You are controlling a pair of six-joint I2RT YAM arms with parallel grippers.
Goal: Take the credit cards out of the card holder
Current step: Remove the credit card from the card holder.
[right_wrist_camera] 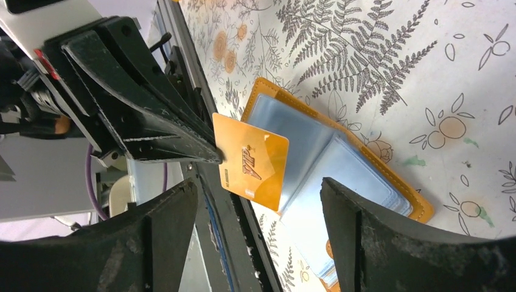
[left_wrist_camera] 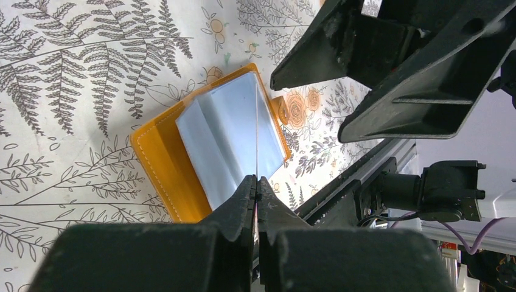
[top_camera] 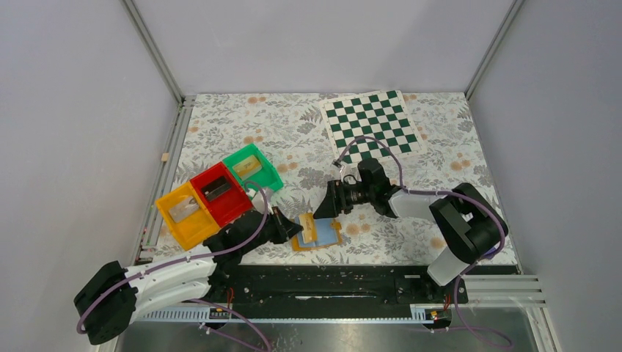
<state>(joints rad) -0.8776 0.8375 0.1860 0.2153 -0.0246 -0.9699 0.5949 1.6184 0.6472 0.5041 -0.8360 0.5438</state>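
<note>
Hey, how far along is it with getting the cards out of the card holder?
Done: the card holder lies open. In hand: the left end effector pinches one orange card over it; the right end effector hangs open nearby. Left: setting that card down; more cards inside, cannot tell.

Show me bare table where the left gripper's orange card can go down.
Free: the stretch between the green bin and the chessboard; also right of the card holder, toward the right arm. Crowded at the holder, where the left gripper and right gripper meet.
</note>
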